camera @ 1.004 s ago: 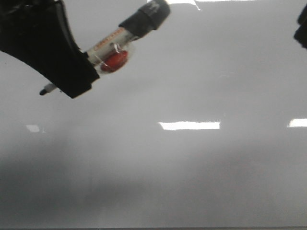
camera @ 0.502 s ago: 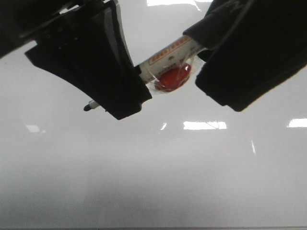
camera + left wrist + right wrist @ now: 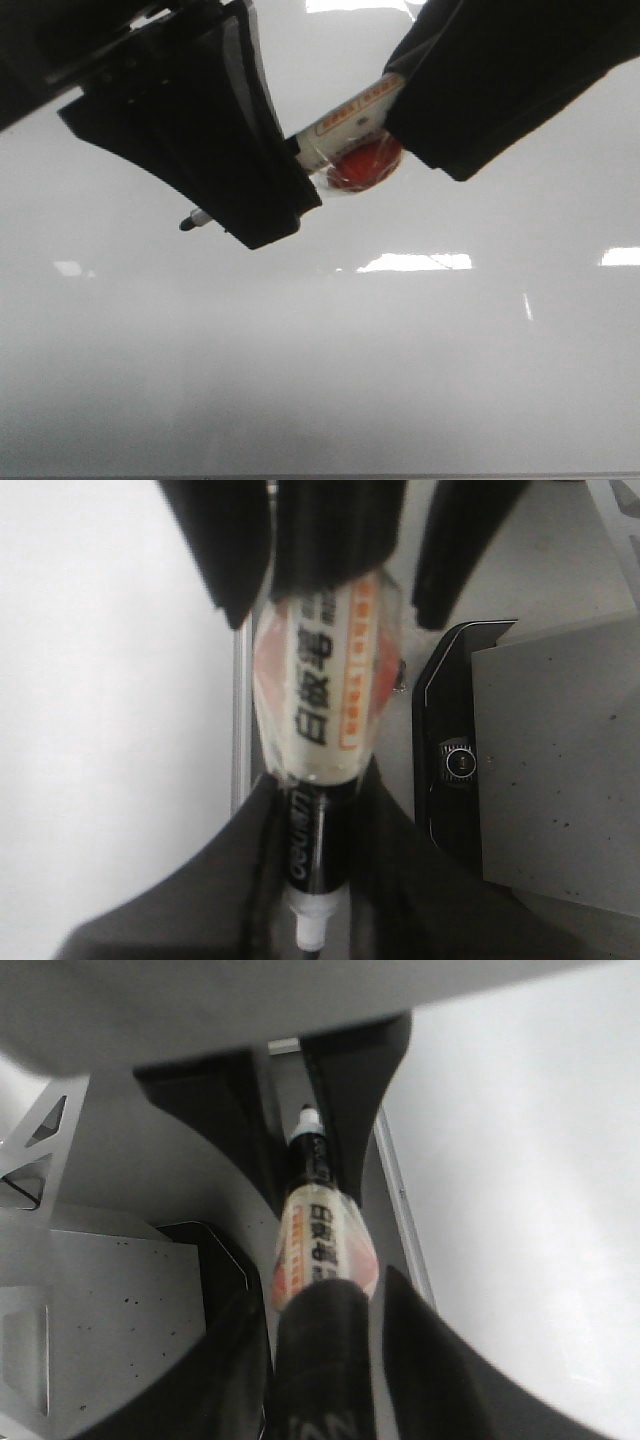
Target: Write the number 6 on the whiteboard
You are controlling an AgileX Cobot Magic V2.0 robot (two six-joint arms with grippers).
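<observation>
1. Glossy pale whiteboard (image 3: 330, 380) fills the front view, nearest along its thin dark bottom edge; its lower half carries only bright rectangular reflections, and no number 6 shows anywhere on it.
2. Further up, left of centre in the frame, the marker's dark tip pokes out from under the left gripper (image 3: 215, 170), lower left of the black jaw mass, near the board; contact cannot be told.
3. From that tip the marker (image 3: 345, 125) runs up and right: its long axis slants from lower left to upper right, a red patch under the clear wrap at mid-barrel.
4. The left gripper is clamped on the marker near the writing end (the left wrist view shows the black section pinched between its jaws).
5. Farthest, in the upper right of the frame, the right gripper (image 3: 470, 100) sits at the marker's cap end; the dark cap lies between its fingers, but whether they press it cannot be told.
6. My judgement: the left arm is nearer the tip, but writing turns on the right arm.
</observation>
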